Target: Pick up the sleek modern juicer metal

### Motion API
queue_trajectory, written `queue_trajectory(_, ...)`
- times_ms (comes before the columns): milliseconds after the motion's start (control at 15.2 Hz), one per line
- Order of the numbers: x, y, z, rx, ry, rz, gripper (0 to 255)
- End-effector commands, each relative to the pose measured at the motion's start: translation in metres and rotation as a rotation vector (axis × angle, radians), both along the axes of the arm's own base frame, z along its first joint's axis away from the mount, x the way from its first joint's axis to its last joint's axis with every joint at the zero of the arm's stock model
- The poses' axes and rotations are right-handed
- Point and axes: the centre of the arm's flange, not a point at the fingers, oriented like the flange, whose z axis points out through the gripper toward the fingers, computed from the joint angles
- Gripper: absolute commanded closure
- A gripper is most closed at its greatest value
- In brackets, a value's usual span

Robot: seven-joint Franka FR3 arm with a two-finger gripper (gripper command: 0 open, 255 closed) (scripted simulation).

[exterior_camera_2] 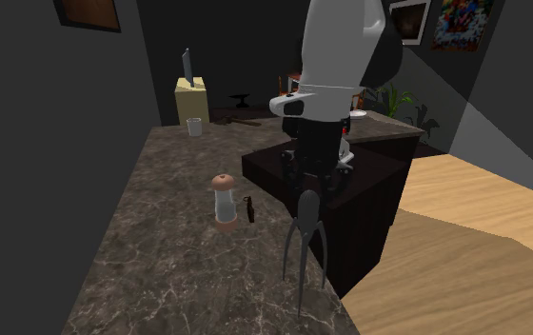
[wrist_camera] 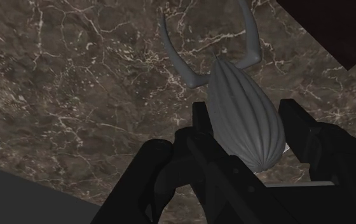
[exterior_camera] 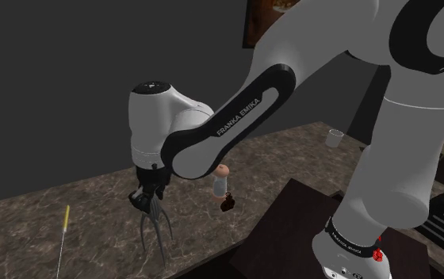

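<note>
Clasped grey juicer (exterior_camera_2: 305, 233) in end effector (wrist_camera: 246, 111), near tan-capped bottle (exterior_camera_2: 224, 203) on marbled desk (exterior_camera_2: 160, 238). Read "FRANKA EMIKA" along arm (exterior_camera: 244, 111).

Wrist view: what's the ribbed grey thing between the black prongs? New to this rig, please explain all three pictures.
It is a simulated white Franka arm standing on a dark box. The shoulder view looks from beside that box, the second exterior view looks from another side, and the wrist view looks along the end effector. The ribbed thing is a grey three-legged juicer, and the two black fingers clasp its body. On the marble counter there are also a small capped jar and a cup.
</note>
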Motion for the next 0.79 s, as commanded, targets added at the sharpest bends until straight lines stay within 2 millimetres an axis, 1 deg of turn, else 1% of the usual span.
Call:
queue_trajectory(0,0.0,0.0,0.008,0.0,0.001,0.0,255)
queue_trajectory(726,0.0,0.0,0.066,0.0,0.001,0.0,255)
